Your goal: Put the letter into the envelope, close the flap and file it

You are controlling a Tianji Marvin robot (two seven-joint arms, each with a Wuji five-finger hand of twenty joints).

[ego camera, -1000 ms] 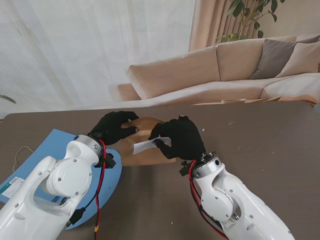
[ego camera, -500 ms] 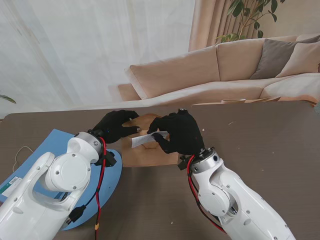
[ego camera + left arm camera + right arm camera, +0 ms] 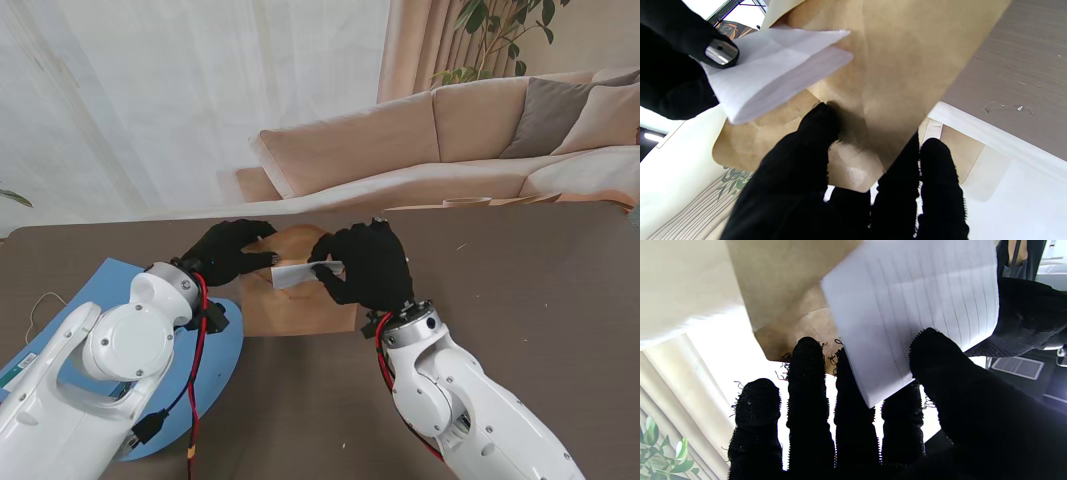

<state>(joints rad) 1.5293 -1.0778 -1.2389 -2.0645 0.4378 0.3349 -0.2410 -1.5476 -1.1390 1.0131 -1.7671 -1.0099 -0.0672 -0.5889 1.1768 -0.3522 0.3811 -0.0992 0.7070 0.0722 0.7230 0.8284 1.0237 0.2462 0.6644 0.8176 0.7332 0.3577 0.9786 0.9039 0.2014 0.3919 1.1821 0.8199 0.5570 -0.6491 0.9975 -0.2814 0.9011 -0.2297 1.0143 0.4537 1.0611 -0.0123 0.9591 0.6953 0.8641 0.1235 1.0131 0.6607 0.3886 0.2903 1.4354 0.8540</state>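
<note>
A brown paper envelope is lifted at its far end off the dark table, flap standing open. My left hand is shut on the envelope's far left edge, its thumb on the brown paper in the left wrist view. My right hand pinches a folded white lined letter between thumb and fingers. The letter hangs over the envelope near the opening; the same letter shows beside my right hand's fingertip. Whether its edge is inside the opening I cannot tell.
A blue folder lies on the table at my left, partly under my left arm, with a thin white cord beside it. A beige sofa and curtains stand beyond the table's far edge.
My right hand has carried the letter farther from me and slightly right, toward the envelope's open flap. My left hand has stayed on the envelope.
</note>
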